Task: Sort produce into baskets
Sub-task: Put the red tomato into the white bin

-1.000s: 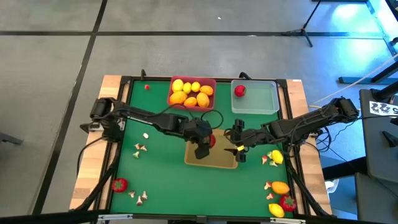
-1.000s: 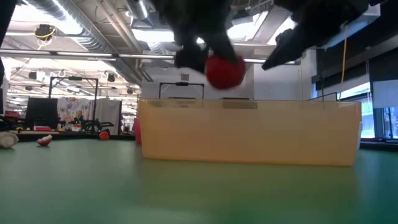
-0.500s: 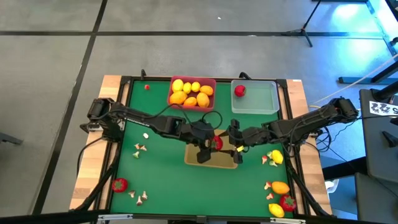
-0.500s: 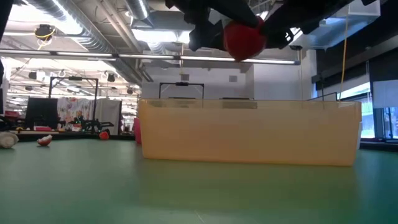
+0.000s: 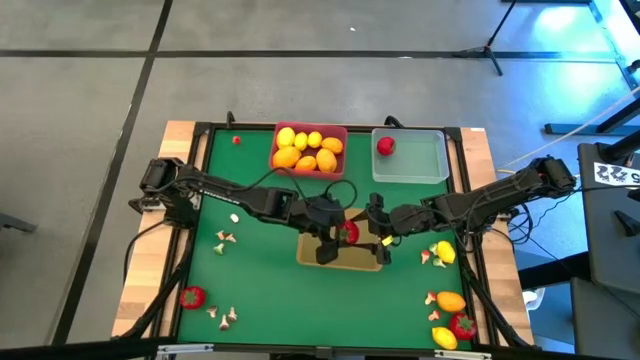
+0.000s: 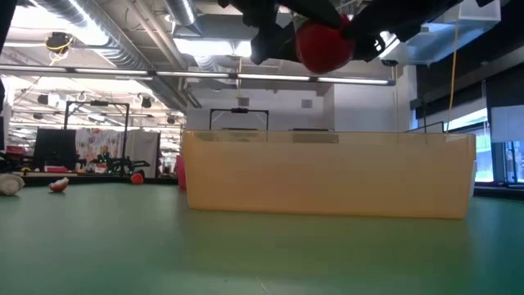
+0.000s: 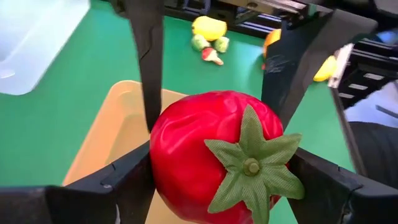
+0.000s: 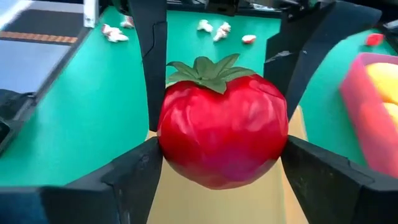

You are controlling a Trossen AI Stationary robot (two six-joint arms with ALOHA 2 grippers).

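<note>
The red tomato (image 7: 214,155) hung above the tan tray (image 5: 345,258), near the middle of the worktop (image 5: 255,290). Both hands were closed on it at once: the left hand (image 5: 338,233) from one side and the right hand (image 5: 372,225) from the other. Each wrist view showed that arm's own two fingers pressed against the fruit's flanks, with the other arm's fingers crossing behind it. This appeared to be a handover in mid-air.

To complete the step well, only one hand should release, and only after the receiving hand's fingers are seated squarely on the fruit's widest part. The releasing hand should then draw straight back along its own approach line, so that its fingers do not drag the fruit sideways.

In the low view the tomato (image 6: 324,45) sat well above the tan tray's rim (image 6: 327,139), so a drop would probably land inside that tray.

Farther back, the pink tray (image 5: 310,150) held yellow and orange lemons (image 5: 300,148). Beside it, the clear tray (image 5: 425,158) held one red fruit (image 5: 385,146) and had ample bare floor. The green surface between the tan tray and the far trays lay open for travel.
</note>
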